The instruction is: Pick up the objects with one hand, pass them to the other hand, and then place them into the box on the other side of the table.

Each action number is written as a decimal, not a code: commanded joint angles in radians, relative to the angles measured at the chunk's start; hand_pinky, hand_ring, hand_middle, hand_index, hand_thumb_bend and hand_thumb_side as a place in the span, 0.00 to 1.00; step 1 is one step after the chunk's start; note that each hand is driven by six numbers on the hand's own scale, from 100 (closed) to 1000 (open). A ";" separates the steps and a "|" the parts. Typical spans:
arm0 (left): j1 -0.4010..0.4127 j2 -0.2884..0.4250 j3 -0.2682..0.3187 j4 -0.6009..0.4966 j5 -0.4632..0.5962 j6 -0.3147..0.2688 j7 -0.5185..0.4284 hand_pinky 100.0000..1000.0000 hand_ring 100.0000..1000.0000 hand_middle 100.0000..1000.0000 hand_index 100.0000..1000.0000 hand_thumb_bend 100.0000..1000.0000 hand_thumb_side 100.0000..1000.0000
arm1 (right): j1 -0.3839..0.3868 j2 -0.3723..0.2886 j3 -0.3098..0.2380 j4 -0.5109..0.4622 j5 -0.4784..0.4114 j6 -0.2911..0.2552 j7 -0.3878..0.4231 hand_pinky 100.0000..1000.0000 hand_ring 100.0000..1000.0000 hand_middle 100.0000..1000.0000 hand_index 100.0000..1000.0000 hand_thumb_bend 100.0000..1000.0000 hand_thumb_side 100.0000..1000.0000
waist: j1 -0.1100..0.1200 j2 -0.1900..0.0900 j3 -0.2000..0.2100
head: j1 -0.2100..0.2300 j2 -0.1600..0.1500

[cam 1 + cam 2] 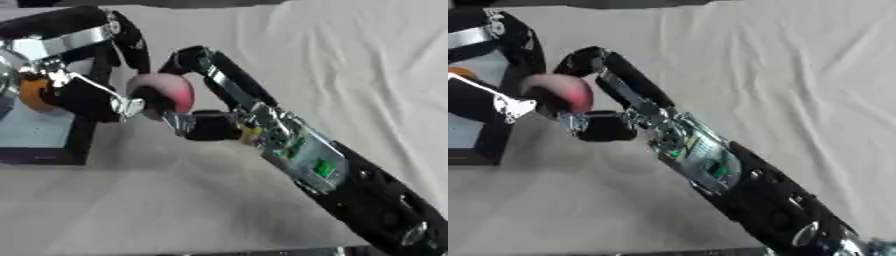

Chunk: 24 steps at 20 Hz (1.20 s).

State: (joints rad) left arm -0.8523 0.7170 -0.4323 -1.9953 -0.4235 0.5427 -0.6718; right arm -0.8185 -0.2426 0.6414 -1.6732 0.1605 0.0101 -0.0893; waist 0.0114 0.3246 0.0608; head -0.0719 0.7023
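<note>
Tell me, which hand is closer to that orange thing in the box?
Left. The left hand is right beside the orange thing over the box; the right hand is farther right, at the pink ball.

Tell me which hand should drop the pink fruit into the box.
Left, probably. The left hand already meets the pink fruit beside the box at the table's left edge. The right hand, curled round the fruit, reaches across from the right side.
</note>
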 commanded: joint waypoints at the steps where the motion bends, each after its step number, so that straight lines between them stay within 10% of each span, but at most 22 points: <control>1: -0.013 0.004 0.001 -0.005 -0.013 0.081 -0.084 0.66 0.63 0.51 0.40 0.07 0.01 | -0.026 0.018 -0.006 -0.035 0.005 0.000 -0.001 0.76 0.62 0.45 0.50 0.00 0.00 | 0.014 -0.023 -0.001 | 0.000 0.005; 8: -0.011 0.001 0.004 -0.005 -0.028 0.078 -0.042 0.63 0.59 0.45 0.35 0.17 0.00 | -0.025 0.016 -0.002 -0.025 0.011 0.022 0.031 0.76 0.69 0.55 0.61 0.05 0.00 | 0.014 -0.024 -0.002 | 0.002 0.001; 12: -0.011 0.001 0.003 -0.005 -0.051 0.072 -0.032 0.61 0.56 0.41 0.34 0.22 0.00 | -0.026 0.016 -0.004 -0.021 0.018 0.045 0.076 0.77 0.73 0.62 0.68 0.25 0.16 | 0.015 -0.025 -0.003 | 0.001 -0.004; 24: -0.004 0.006 0.008 -0.005 -0.098 0.060 -0.028 0.60 0.55 0.39 0.31 0.25 0.00 | -0.025 0.006 -0.008 -0.029 0.038 0.089 0.115 0.80 0.80 0.76 0.81 0.31 0.34 | 0.014 -0.025 -0.003 | 0.000 -0.013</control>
State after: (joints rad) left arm -0.8519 0.7079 -0.4310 -1.9982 -0.5064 0.5616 -0.6529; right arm -0.8193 -0.2419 0.6426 -1.6696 0.1991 0.0983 0.0265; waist 0.0114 0.3246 0.0562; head -0.0720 0.7004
